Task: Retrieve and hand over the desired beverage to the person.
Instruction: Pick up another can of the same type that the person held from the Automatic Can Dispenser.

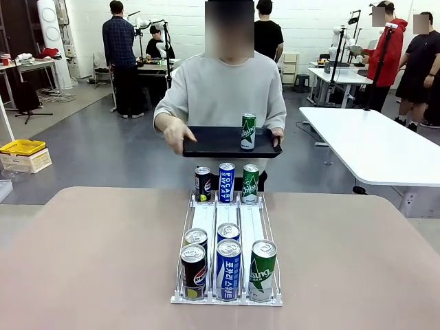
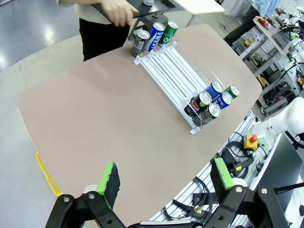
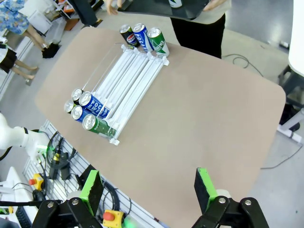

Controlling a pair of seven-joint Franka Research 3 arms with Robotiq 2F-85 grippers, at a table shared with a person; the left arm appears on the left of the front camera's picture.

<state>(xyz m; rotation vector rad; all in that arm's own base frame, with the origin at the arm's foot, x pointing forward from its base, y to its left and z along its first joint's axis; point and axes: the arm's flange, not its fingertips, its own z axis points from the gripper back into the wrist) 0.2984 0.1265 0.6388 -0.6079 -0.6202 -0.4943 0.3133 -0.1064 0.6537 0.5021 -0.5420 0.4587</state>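
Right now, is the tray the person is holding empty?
No, a green can stands upright on the black tray that the person holds with both hands.

front view: low at the counter point(image 1: 103, 261), facing 12 o'clock toward the person point(image 1: 220, 89). wrist views: high, well back, tilted down; shared can rack point(image 1: 205, 218) at 1 o'clock (left), 11 o'clock (right).

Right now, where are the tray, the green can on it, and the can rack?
tray point(image 1: 213, 141): front view, bare top surface.
green can point(image 1: 248, 130): front view, its label.
rack point(image 1: 204, 216): front view, bare left lane.
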